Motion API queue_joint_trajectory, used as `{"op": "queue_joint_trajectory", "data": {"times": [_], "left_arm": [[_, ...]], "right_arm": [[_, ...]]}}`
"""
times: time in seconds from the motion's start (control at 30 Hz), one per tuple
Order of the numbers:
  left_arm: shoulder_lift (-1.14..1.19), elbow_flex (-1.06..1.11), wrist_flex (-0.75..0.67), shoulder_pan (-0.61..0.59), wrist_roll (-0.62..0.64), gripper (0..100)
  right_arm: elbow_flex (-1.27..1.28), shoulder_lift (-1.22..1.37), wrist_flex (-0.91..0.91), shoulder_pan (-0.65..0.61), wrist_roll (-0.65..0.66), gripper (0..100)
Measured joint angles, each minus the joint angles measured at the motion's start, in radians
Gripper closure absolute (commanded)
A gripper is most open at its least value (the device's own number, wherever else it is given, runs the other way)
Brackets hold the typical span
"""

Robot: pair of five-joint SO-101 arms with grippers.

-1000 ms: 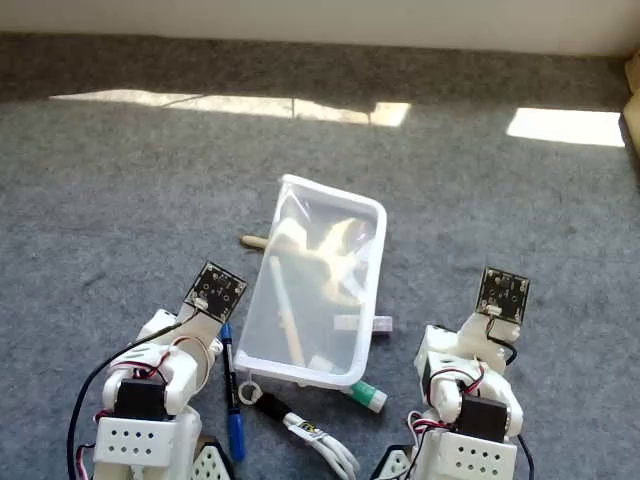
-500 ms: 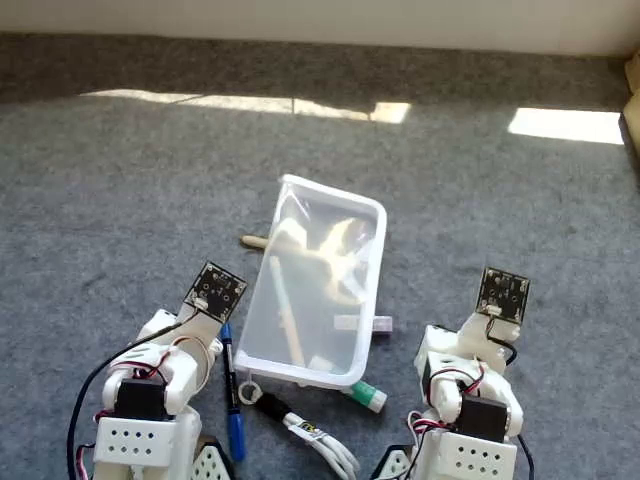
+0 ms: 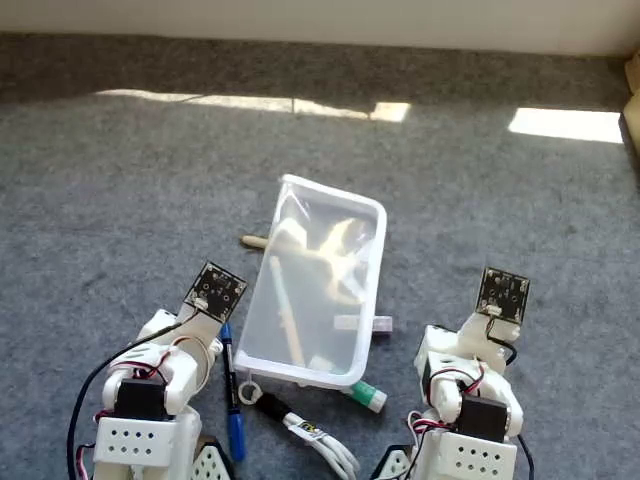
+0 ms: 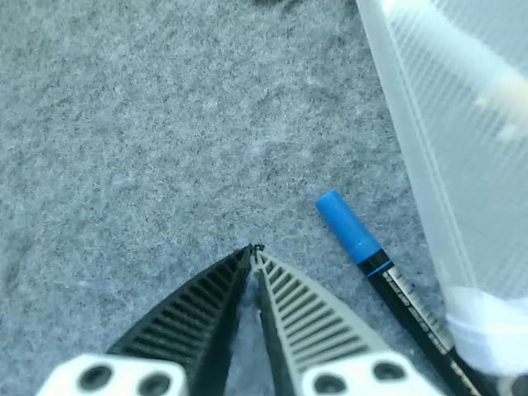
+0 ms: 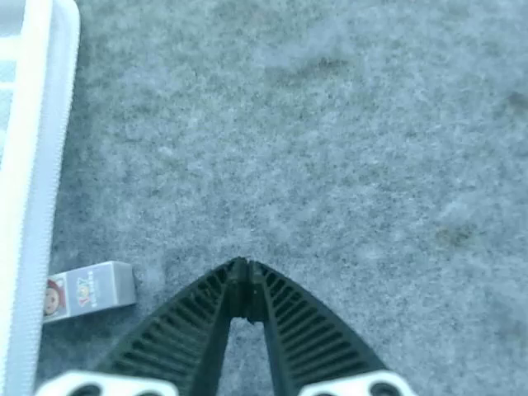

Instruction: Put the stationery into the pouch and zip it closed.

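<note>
Your left arm (image 3: 150, 400) and right arm (image 3: 470, 405) are wearing white shells, black motors and red wires (image 3: 452, 378). The left gripper (image 4: 252, 249) and right gripper (image 5: 242, 266) are showing black ribbed fingers (image 4: 186, 313) on white bases.

Both arms tucked back and low, left hand (image 4: 252, 252) and right hand (image 5: 241, 289) closed, holding nothing.

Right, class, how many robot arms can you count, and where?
2. The left arm is at the near edge, left of the pouch, beside the blue pen. The right arm is at the near edge, right of the pouch, near the eraser. None seems hidden.
</note>
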Motion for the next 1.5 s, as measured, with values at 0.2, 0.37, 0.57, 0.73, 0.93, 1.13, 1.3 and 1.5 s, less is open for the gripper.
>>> {"op": "queue_joint_trajectory", "data": {"times": [0.2,0.37,0.57,0.73,0.93,1.13,1.3,1.5], "left_arm": [[0.000,0.000,0.000,0.000,0.000,99],[0.000,0.000,0.000,0.000,0.000,99],[0.000,0.000,0.000,0.000,0.000,99],[0.000,0.000,0.000,0.000,0.000,99],[0.000,0.000,0.000,0.000,0.000,99],[0.000,-0.043,0.009,-0.038,0.000,99],[0.000,-0.107,0.009,-0.203,0.000,99],[0.000,-0.138,0.009,-0.348,0.020,99]], "right_arm": [[0.000,0.000,0.000,0.000,0.000,99.3],[0.000,0.000,0.000,0.000,0.000,99.3],[0.000,0.000,0.000,0.000,0.000,99.3],[0.000,0.000,0.012,0.000,0.000,99.3],[0.000,0.000,0.012,0.000,0.000,99.3],[-0.015,0.000,0.012,0.003,0.000,99.3],[-0.132,-0.002,0.012,0.002,0.052,99.1],[-0.284,-0.005,0.014,-0.080,0.252,99.1]]}}
